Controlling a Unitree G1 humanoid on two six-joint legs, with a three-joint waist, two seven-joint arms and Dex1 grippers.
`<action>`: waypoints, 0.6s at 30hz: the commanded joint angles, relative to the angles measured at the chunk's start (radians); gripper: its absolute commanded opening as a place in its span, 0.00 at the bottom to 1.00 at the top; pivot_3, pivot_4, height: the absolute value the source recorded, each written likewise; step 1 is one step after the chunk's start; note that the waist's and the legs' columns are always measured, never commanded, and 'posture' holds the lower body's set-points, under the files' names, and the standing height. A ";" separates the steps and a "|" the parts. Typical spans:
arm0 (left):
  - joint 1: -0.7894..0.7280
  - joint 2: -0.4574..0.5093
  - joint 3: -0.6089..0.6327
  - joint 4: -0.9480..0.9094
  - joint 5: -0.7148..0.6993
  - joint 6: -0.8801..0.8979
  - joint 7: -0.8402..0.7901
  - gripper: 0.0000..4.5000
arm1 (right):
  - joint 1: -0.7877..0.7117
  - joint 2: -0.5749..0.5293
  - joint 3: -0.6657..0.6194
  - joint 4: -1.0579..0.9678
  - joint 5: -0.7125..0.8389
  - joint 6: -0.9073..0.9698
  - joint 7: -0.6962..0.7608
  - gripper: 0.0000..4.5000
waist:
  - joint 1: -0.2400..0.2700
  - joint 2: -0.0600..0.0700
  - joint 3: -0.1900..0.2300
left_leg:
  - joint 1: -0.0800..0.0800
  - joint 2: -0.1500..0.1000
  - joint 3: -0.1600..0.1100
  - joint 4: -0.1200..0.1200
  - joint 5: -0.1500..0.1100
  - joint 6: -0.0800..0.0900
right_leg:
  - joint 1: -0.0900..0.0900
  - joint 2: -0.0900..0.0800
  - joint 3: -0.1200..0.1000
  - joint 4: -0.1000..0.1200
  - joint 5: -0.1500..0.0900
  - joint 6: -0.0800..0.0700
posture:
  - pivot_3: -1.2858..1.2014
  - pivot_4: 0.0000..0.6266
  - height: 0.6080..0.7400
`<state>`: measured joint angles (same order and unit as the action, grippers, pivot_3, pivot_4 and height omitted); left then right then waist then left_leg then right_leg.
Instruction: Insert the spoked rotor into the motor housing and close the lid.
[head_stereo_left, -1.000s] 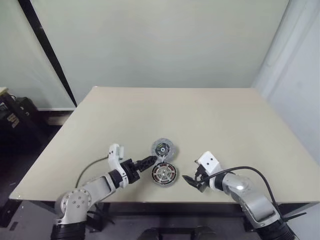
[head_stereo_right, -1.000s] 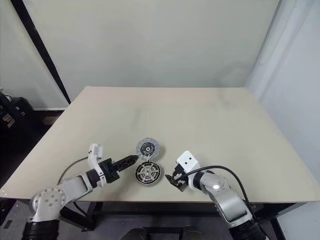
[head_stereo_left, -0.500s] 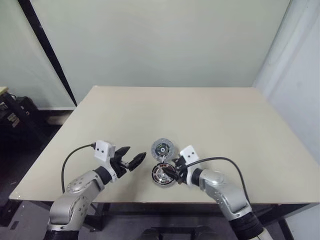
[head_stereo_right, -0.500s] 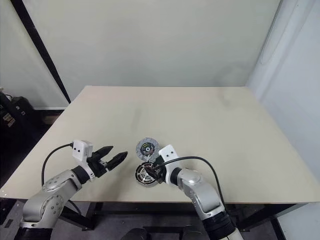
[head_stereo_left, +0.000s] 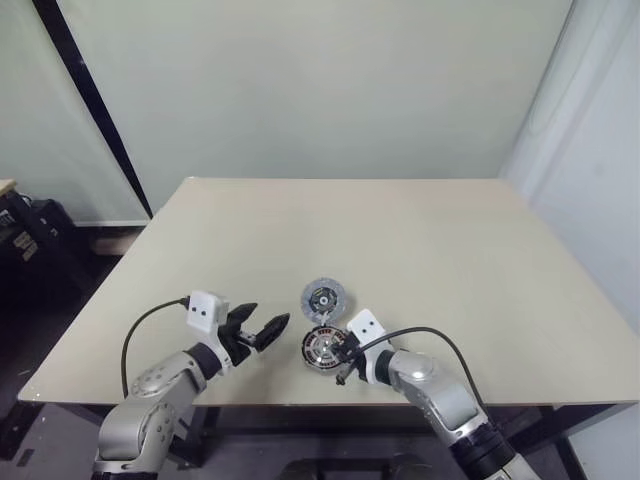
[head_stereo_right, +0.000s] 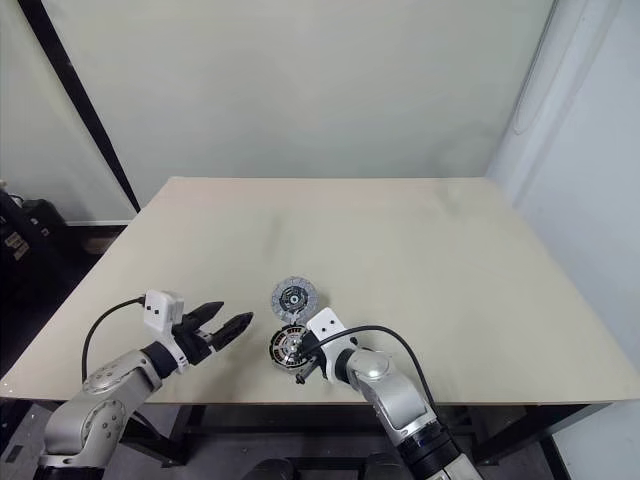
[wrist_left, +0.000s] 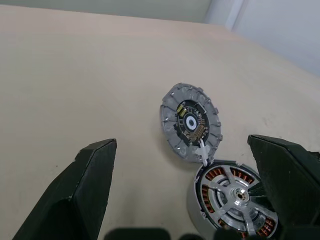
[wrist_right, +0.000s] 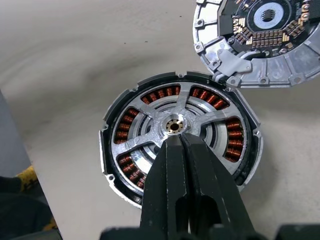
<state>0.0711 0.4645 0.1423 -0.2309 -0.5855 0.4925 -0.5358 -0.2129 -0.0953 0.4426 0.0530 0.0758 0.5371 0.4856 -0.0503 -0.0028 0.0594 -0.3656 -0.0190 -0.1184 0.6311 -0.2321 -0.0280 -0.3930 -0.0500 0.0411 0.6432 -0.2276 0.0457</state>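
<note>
Pressed-together fingers of the right gripper (wrist_right: 181, 142) are set on the silvery spoked rotor (wrist_right: 175, 125), likely seating it in the dark round motor housing (wrist_right: 112, 165); the left gripper (head_stereo_left: 262, 332) is held wide apart.

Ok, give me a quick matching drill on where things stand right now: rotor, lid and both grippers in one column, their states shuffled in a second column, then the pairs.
Things:
1. spoked rotor
2. lid
3. left gripper
4. right gripper

States:
A. fingers shut, tips at the rotor's hub
B. swung open, tilted up off the table beside the motor housing
C. fingers spread wide, holding nothing, off to the housing's side
D. seated inside the housing over the copper windings

Pairs: 1-D, 2-B, 3-C, 4-A
</note>
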 joint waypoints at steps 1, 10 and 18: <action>-0.020 0.005 0.040 -0.047 -0.052 0.078 0.022 1.00 | -0.041 -0.031 -0.008 -0.101 0.011 0.022 0.049 0.09 | 0.000 0.000 0.001 | 0.000 0.000 0.000 0.000 0.000 0.000 | 0.000 0.000 0.000 0.000 0.000 0.000 | 0.52 0.00 1.00; -0.079 -0.001 0.067 -0.040 -0.098 0.259 0.114 0.39 | -0.183 -0.291 0.102 -0.372 -0.040 0.163 0.244 0.76 | 0.001 0.000 0.002 | -0.001 -0.001 -0.002 -0.001 0.002 0.004 | 0.000 0.000 -0.001 0.000 0.000 0.000 | 0.52 0.00 1.00; -0.120 0.017 0.020 -0.032 -0.075 0.400 0.168 0.01 | -0.385 -0.499 0.298 -0.482 -0.134 0.233 0.467 1.00 | 0.001 0.000 0.003 | -0.002 -0.001 -0.002 -0.001 0.002 0.004 | 0.000 0.000 -0.002 -0.001 0.000 0.000 | 0.52 0.00 1.00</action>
<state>-0.0244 0.4684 0.1644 -0.2372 -0.6679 0.8748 -0.3773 -0.5591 -0.5796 0.7165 -0.3794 -0.0312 0.7639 0.9155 -0.0498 -0.0030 0.0627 -0.3675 -0.0200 -0.1202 0.6302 -0.2299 -0.0242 -0.3933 -0.0505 0.0391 0.6422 -0.2275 0.0462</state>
